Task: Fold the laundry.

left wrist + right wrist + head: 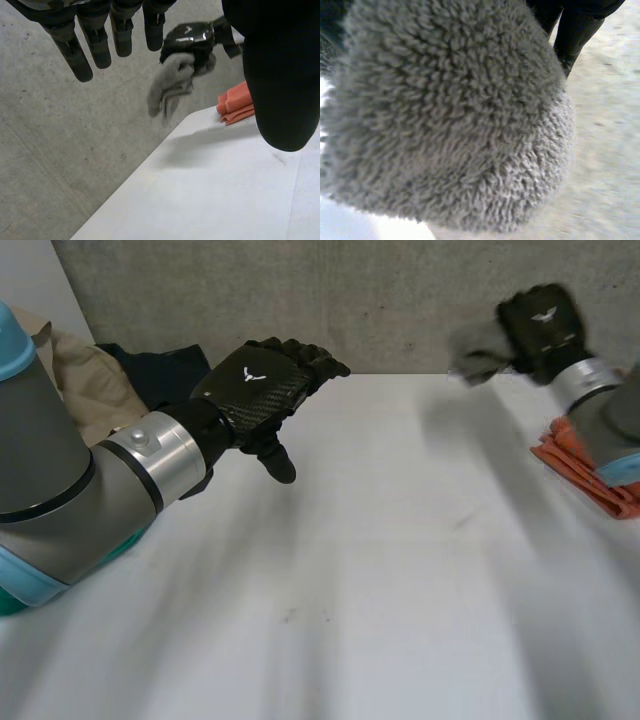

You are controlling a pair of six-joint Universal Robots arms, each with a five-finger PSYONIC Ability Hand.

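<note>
My right hand (545, 325) is raised above the table's far right corner, shut on a small grey terry cloth (480, 355) that bunches out of its fist. The left wrist view shows that right hand (192, 40) with the grey cloth (170, 87) hanging from it in the air. Under the right palm, the fuzzy grey cloth (455, 115) sits close, with dark fingers (575, 30) showing beside it. My left hand (265, 385) hovers over the table's far left, open, fingers (95, 45) straight and holding nothing.
A folded orange cloth (585, 465) lies at the table's right edge under my right arm, also visible as the orange cloth (235, 102). A pile of beige (90, 380) and dark navy clothes (160, 370) sits at the far left. A concrete wall (380, 290) backs the white table (380, 570).
</note>
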